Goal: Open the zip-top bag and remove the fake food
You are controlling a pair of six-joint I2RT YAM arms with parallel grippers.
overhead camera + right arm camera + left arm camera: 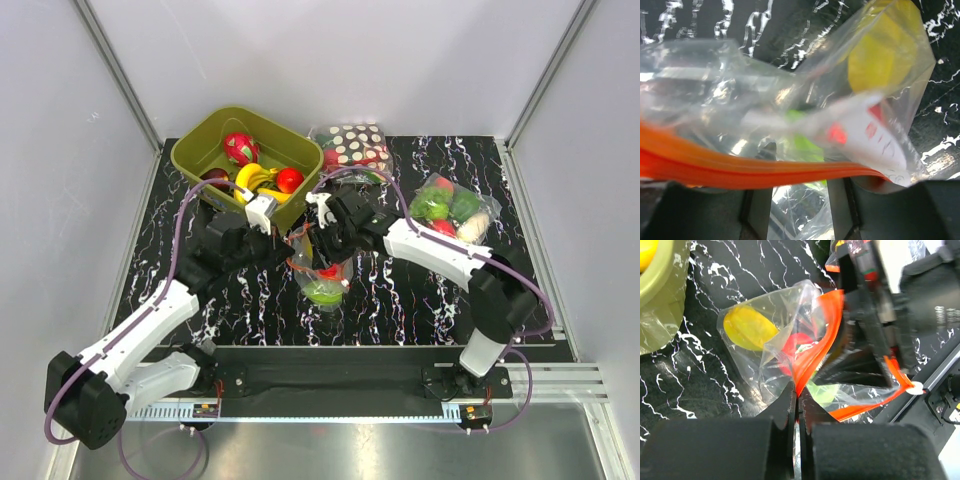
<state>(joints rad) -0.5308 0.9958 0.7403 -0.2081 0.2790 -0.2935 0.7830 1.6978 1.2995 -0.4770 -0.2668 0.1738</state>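
Observation:
The zip-top bag point(322, 278) hangs over the black marbled mat between my two grippers, its orange-red zip strip point(815, 340) pulled partly apart. Inside are fake food pieces: a yellow lemon-like piece point(747, 327), a red piece point(797, 344) and a green piece point(822, 392). My left gripper point(799, 392) is shut on one lip of the zip strip; it also shows in the top view point(288, 248). My right gripper point(325, 238) is at the bag's mouth. In the right wrist view it point(799, 185) has its fingers apart, with the strip point(765, 170) draped across them.
An olive-green bin point(200, 140) at the back left holds a dragon fruit toy point(240, 147), a banana point(255, 178) and a red fruit point(290, 180). A polka-dot bag point(352, 145) lies behind my grippers. A bag of green and red vegetables point(447, 205) lies at the right.

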